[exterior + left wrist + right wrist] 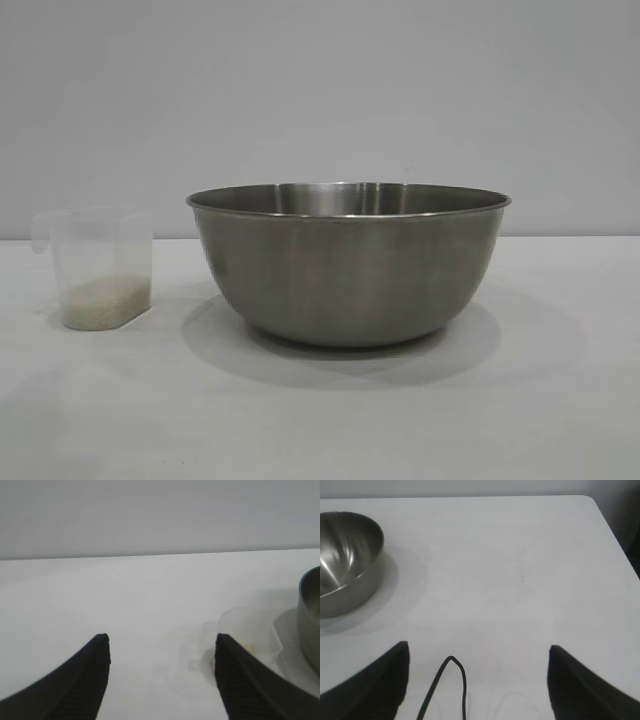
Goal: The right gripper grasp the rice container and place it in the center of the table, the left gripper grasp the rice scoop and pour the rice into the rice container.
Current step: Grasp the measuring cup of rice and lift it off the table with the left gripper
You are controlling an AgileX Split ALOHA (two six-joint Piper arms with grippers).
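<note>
Fingers of the left gripper (162,645) stand apart with nothing between them, low over the table (560,400); the scoop (95,268) lies just past one fingertip, not gripped. It stands upright, rice (100,298) in its bottom, beside the bowl (348,262) without touching it. The bowl sits mid-table. The right gripper (479,652) hangs wide and empty over bare table, well apart from the bowl, a cable (451,680) looping between its fingers.
</note>
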